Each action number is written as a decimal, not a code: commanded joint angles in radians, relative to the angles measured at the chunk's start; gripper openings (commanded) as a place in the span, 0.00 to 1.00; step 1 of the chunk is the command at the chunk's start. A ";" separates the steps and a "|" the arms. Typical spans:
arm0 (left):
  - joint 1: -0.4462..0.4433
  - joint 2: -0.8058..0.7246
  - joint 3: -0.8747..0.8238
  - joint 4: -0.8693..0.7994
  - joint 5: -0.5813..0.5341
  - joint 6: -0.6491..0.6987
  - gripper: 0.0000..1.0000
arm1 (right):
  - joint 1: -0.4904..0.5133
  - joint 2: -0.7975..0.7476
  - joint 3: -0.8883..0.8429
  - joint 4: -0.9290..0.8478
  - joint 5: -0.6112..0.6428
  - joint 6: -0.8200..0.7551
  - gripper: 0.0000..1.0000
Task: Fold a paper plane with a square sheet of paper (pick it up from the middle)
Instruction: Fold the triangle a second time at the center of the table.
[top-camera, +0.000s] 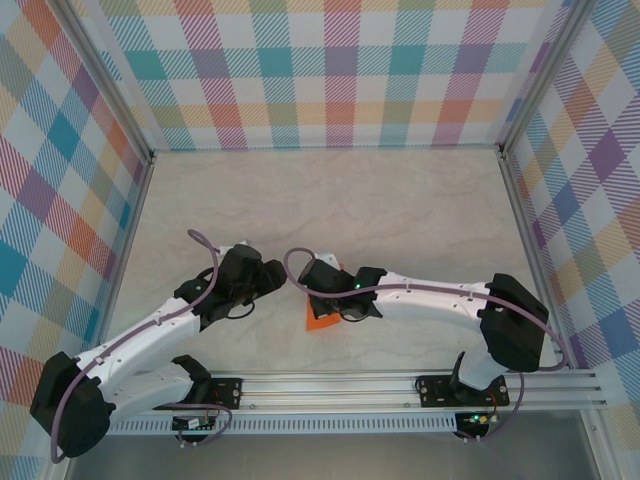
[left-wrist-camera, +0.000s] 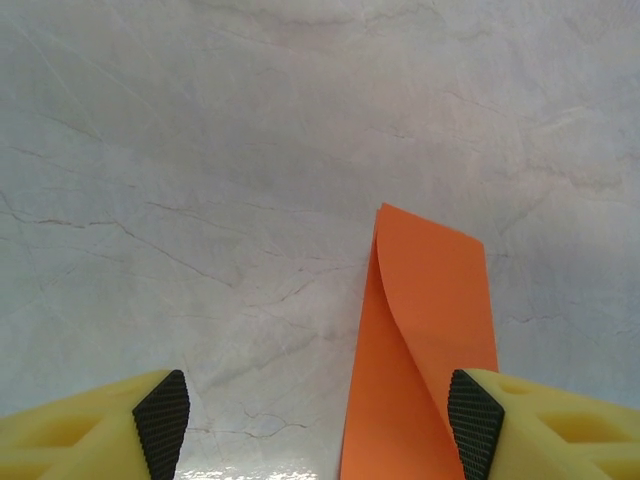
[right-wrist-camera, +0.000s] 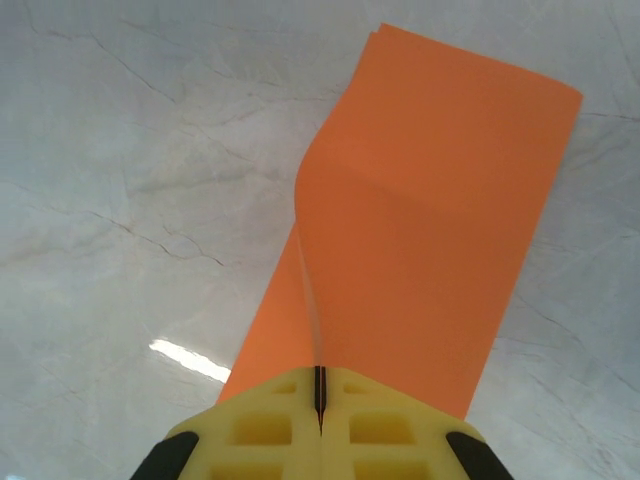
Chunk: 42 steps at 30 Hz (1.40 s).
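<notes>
Pinching thin bright-orange folded paper sheet (right-wrist-camera: 440, 200) in right tool (right-wrist-camera: 320, 405), clamped tight on near edge, above pale marbled tabletop (left-wrist-camera: 200, 150) near centre front. Holding left tool (left-wrist-camera: 318, 415) wide open beside sheet. Judged mid-fold; calling next for left tool closing on loose flap, then creasing.

Left arm (top-camera: 150, 335) and right arm (top-camera: 440, 298) meet mid-table; tabletop (top-camera: 330, 200) beyond lies open.

The square sheet of paper (right-wrist-camera: 430, 220) is plain bright orange. The table (top-camera: 330, 200) is pale grey with thin dark marble veins. The walls (top-camera: 330, 70) carry pastel plaid in teal, pink, orange and purple. The left gripper (left-wrist-camera: 318, 410) has yellow fingers (left-wrist-camera: 80, 430) with black pads (left-wrist-camera: 165, 410).
</notes>
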 joint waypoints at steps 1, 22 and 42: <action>0.001 -0.027 -0.031 -0.013 0.001 -0.022 0.70 | 0.000 0.002 -0.032 0.101 -0.055 0.086 0.00; -0.016 0.106 -0.073 0.220 0.270 0.044 0.64 | -0.150 -0.079 -0.373 0.512 -0.402 0.064 0.02; -0.047 0.638 0.286 0.274 0.347 0.049 0.34 | -0.220 -0.114 -0.521 0.709 -0.514 0.058 0.01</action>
